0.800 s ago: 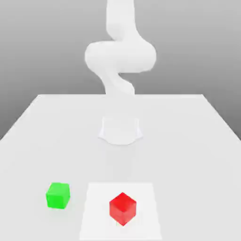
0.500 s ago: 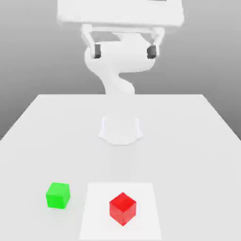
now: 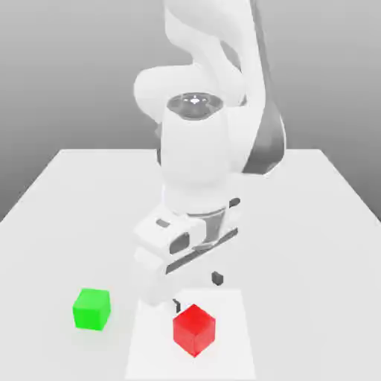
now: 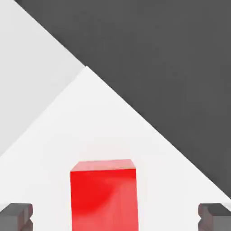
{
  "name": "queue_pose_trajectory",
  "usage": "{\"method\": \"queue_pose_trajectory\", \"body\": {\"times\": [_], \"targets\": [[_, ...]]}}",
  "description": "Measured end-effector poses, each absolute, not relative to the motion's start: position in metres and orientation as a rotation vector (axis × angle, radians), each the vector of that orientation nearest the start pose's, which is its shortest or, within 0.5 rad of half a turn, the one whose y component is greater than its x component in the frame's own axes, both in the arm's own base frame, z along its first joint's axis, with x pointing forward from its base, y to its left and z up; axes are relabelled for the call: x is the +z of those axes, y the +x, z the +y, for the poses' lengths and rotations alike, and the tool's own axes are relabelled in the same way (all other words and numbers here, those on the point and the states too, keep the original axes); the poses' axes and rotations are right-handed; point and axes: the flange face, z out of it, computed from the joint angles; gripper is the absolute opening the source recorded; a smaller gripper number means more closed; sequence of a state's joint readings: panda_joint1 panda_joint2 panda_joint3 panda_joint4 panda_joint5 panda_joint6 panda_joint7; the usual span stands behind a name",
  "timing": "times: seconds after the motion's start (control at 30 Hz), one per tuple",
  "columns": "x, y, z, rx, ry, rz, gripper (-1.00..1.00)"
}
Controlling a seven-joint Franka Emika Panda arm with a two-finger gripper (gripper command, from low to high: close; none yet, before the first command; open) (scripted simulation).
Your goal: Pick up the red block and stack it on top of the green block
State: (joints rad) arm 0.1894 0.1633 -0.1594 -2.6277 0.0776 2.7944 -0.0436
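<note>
Red block (image 3: pixel 194 330) resting on a pale square patch (image 3: pixel 149 350) near the table's front edge, green block (image 3: pixel 91 309) apart toward the exterior view's left, end effector (image 3: pixel 196 292) just above the red block, fingers spread wide, holding nothing, arm bent forward and down, white table (image 3: pixel 312 245), grey backdrop.

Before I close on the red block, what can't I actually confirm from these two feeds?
- Red block: in the hand view its lower part is cut off by the picture's edge.
- Gripper: open, but in the hand view just the fingertips enter the picture; the rest is cut off.
- Gripper height above the table: not settled in the exterior view, where the arm's body covers the fingers' upper parts.
- Green block: its far faces are turned away in the exterior view.
</note>
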Motion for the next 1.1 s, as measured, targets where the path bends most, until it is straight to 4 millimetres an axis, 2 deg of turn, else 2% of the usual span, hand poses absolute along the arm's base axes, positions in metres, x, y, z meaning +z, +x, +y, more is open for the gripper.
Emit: {"method": "queue_pose_trajectory", "body": {"times": [0.1, 0.13, 0.37, 0.57, 0.83, 1.1], "targets": [[0.158, 0.429, 0.006, -0.002, -3.143, -0.011, 0.0], [0.149, 0.428, 0.006, -0.001, -3.142, -0.011, -1.0], [0.148, 0.428, 0.006, 0.002, -3.142, -0.012, -1.0], [0.205, 0.428, 0.002, 0.0, -3.143, -0.029, -1.0], [0.234, 0.411, -0.09, -0.009, -3.149, -0.313, -1.0], [0.246, 0.373, -0.168, 0.001, -3.082, -0.65, -1.0]]}}
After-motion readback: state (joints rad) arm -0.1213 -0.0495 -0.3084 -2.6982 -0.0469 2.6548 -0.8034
